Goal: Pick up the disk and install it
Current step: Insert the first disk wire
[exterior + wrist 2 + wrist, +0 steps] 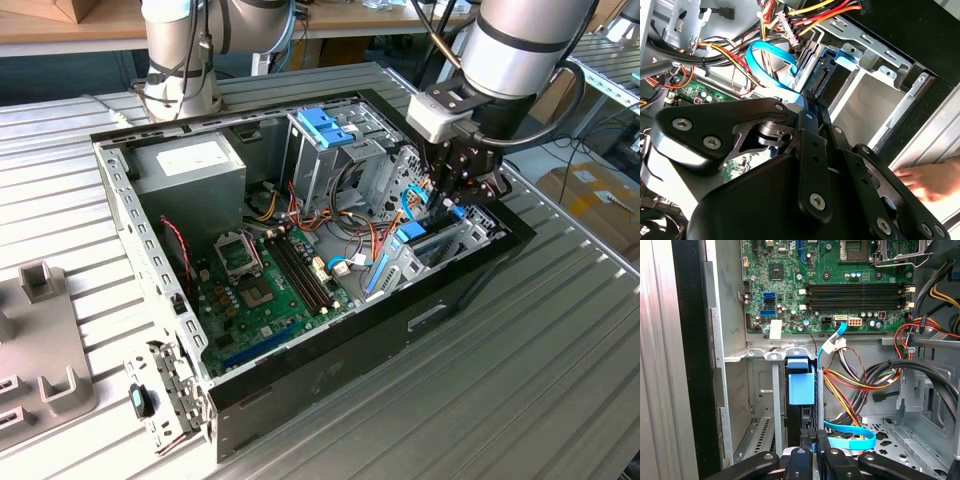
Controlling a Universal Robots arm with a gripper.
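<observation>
The disk (801,385) stands on edge in a slot of the metal drive bay at the case's corner, its light-blue carrier end facing up. In the exterior view the disk (410,235) sits on the exterior view's right of the open computer case (300,385). My gripper (452,205) hangs just above that bay. In both wrist views its black fingers are pressed together, so the gripper (814,440) is shut. Its tips (811,97) sit close to the disk (832,62) and a flat blue cable (767,57). I see nothing between them.
The green motherboard (260,285), the grey power supply (190,165) and a metal cage with a blue latch (325,125) fill the case. Bundles of coloured cables (850,385) lie beside the bay. A person's hand (930,182) rests outside the case wall. A grey fixture (40,340) stands at the exterior view's left.
</observation>
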